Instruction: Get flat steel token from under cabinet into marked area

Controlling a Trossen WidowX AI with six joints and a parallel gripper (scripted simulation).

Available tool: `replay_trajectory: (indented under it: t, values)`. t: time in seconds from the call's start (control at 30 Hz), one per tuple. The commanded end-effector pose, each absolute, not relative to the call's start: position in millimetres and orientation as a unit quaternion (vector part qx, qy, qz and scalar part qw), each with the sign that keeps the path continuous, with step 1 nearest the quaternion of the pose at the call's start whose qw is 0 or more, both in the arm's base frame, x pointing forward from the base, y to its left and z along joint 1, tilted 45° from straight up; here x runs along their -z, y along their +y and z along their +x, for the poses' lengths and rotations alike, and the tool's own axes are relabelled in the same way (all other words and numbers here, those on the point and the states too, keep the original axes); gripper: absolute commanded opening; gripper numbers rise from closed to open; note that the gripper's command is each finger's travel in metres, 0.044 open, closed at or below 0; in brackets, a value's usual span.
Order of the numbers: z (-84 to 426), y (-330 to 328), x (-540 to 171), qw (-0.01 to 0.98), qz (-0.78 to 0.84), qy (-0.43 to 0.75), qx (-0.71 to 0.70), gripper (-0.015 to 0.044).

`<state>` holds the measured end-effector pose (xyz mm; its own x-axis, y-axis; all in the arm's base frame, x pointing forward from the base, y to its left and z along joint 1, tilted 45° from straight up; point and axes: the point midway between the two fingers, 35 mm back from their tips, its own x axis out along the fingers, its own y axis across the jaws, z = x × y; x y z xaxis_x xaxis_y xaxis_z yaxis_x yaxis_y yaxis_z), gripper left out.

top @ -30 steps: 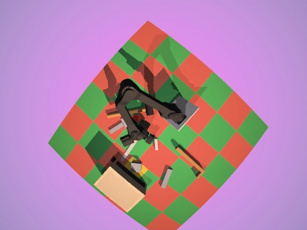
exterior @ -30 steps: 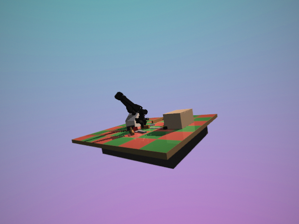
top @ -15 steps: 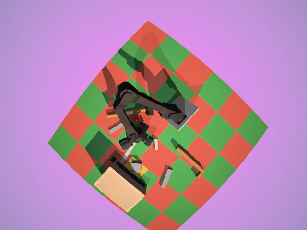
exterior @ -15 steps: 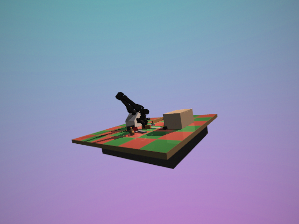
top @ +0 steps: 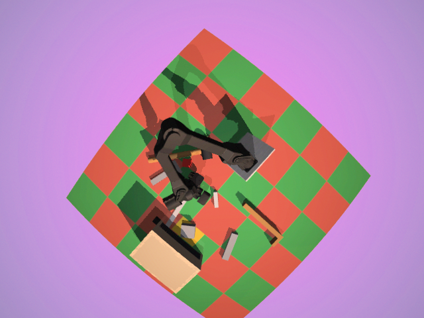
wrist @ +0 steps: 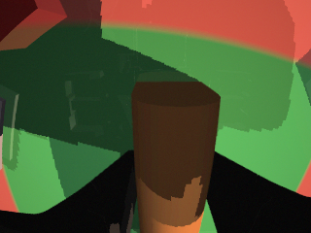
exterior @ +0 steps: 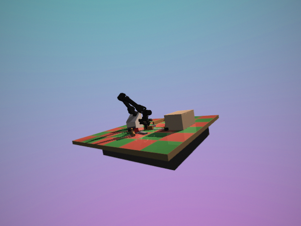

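My gripper [top: 187, 197] [exterior: 146, 126] [wrist: 169, 158] is shut on the orange-brown handle [exterior: 150, 127] [wrist: 175, 131] of a tool, low over the table. A thin pale rod [top: 177, 210] [exterior: 159, 128] runs from the gripper area towards a black end block [top: 156, 220] [exterior: 166, 128] near the cabinet's front left corner. The tan cabinet [top: 165, 260] [exterior: 173, 122] has a dark slotted front [top: 179, 240]. The yellow marked area [top: 199, 236] lies before it. A grey block [top: 187, 230] stands on that area. The token cannot be made out. Whether the handle touches the table is unclear.
An orange bar [top: 185, 154] [exterior: 132, 133], a red block [top: 186, 162] [exterior: 136, 130] and a grey block [top: 158, 178] lie behind the gripper. A small white block [top: 215, 199] is beside it. Another grey block [top: 229, 246] and an orange hooked bar [top: 262, 222] lie to the right.
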<state>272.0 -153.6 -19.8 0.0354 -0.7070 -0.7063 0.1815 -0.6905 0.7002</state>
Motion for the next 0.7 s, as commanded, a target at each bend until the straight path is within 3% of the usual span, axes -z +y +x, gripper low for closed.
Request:
replay_trajectory:
  t: [0.0,0.67]
  values:
    - [281.7,-153.0,19.6,0.334,0.641,-0.208,0.660,0.0000]
    - [303.8,-148.6,22.5,0.334,0.641,-0.208,0.659,0.0000]
